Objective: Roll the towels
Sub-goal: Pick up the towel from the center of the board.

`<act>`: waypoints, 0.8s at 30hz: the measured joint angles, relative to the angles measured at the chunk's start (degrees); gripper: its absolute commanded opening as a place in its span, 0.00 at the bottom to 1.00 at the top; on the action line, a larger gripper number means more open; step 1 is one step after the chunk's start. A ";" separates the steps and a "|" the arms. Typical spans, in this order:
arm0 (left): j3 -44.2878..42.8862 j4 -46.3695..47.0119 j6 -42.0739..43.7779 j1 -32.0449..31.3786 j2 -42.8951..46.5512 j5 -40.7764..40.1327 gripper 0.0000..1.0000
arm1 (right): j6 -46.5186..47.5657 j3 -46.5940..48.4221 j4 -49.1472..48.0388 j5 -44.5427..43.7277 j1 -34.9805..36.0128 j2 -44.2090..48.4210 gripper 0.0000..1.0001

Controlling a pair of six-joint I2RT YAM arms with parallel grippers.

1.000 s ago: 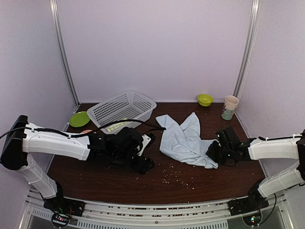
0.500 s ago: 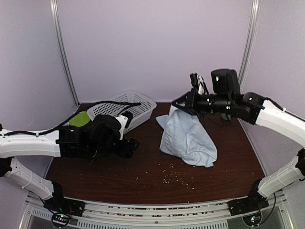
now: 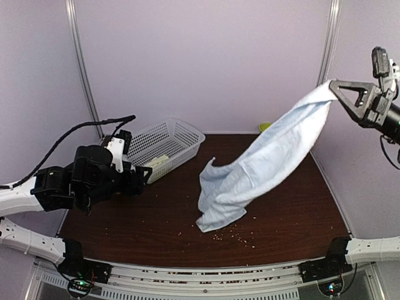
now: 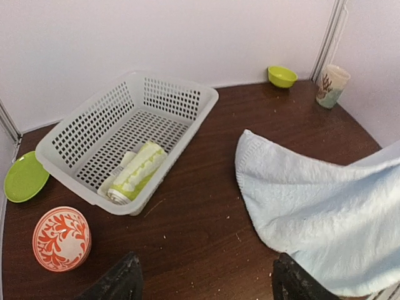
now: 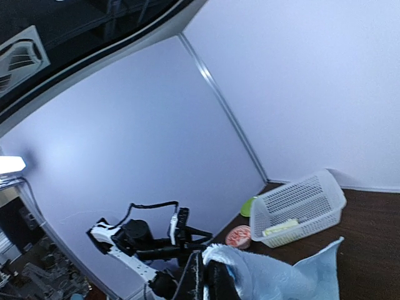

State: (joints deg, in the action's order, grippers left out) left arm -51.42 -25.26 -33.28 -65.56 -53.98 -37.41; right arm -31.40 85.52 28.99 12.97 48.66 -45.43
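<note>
The pale blue towel (image 3: 269, 156) hangs stretched in the air from its top corner down to a bunched end resting on the table. My right gripper (image 3: 332, 86) is high at the right, shut on that top corner; the right wrist view shows the pinch (image 5: 209, 275) with blue cloth (image 5: 281, 275) trailing from it. The lime-green and yellow towel (image 4: 137, 172) lies rolled inside the white mesh basket (image 4: 206, 100). My left gripper (image 4: 209, 287) stands open and empty above the bare table. From above, the left gripper (image 3: 136, 164) is near the basket's left front.
A lime plate (image 4: 25, 178) and a red-and-white bowl (image 4: 61, 237) sit left of the basket. At the back right are a small green bowl (image 4: 282, 75) and a patterned cup (image 4: 331, 85). Crumbs (image 3: 231, 232) dot the table's front middle.
My right gripper closed on the blue towel's corner and rose high to the right, pulling the heap into a long hanging stretch. My left arm drew back to the left.
</note>
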 measured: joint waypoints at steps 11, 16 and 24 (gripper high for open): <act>-4.61 4.09 4.20 0.04 -23.52 10.58 0.76 | 4.92 -14.01 17.59 -8.31 -1.55 7.63 0.00; -17.62 3.93 6.38 2.03 -39.28 16.33 0.75 | 6.75 -15.47 18.45 -5.55 -1.55 9.03 0.00; -39.71 0.24 5.68 10.80 -59.32 22.01 0.70 | 7.34 -23.10 17.46 -4.74 -1.55 11.98 0.00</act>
State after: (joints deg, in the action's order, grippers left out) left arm -91.13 -25.02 -27.59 -54.76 -113.30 -15.40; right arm -24.05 62.41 46.46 8.23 47.11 -33.45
